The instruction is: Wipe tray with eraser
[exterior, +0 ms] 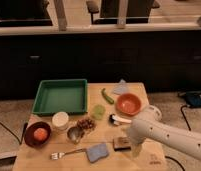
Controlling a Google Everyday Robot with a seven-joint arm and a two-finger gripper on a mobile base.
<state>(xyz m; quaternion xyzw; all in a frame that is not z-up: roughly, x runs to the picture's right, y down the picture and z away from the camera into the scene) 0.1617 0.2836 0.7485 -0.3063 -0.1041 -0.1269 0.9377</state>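
Camera view looks down on a wooden table crowded through its middle and front, with bare wood mostly in a strip right of the tray and along the back right edge. A white robot arm reaches in from the lower right, covering part of the right edge. The green tray sits at the back left, its rear rim close to the table's back edge, its floor bare. An orange bowl stands right of centre; a dark bowl holding an orange fruit sits near the left front edge. A white cup and a metal cup stand just in front of the tray. A blue-grey sponge lies by the front edge, and the eraser lies just right of it, well apart from the tray. The gripper hangs just right of the eraser, mostly hidden by the arm; whether it is spread or pressed together cannot be told.
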